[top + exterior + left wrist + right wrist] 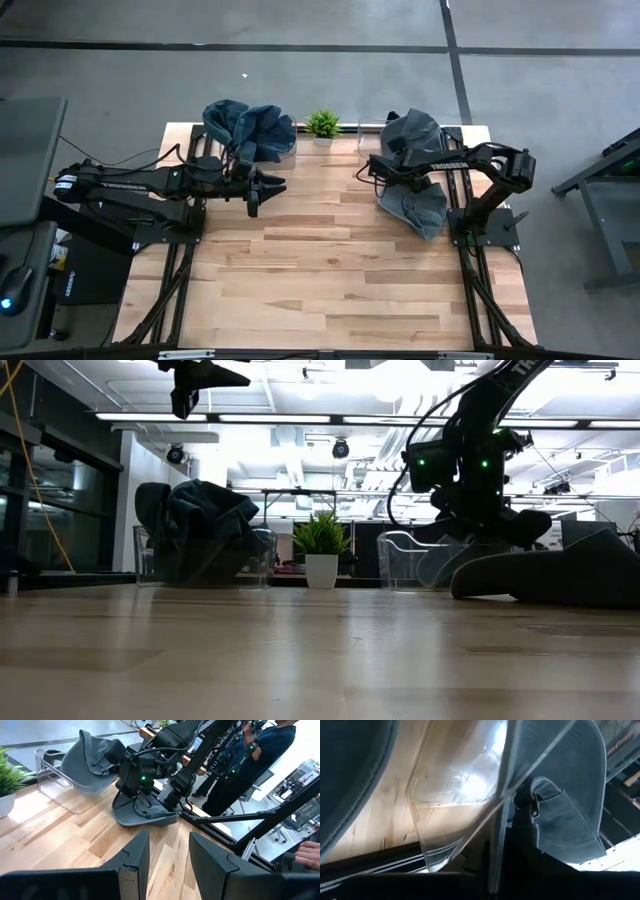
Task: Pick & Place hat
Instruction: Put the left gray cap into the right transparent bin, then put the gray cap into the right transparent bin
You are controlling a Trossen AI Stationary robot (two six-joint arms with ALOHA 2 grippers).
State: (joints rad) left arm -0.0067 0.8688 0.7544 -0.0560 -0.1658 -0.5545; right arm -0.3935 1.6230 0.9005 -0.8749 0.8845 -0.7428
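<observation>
Two soft grey fabric hats (415,205) lie by the right gripper (364,170) (grip unclear); the left gripper (268,190) hangs parted, empty.

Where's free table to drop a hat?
Open wood across the table's middle and near half, between both arm bases. Crowded along the far edge: left bin, plant, right bin, plus a hat under the right gripper.
</observation>
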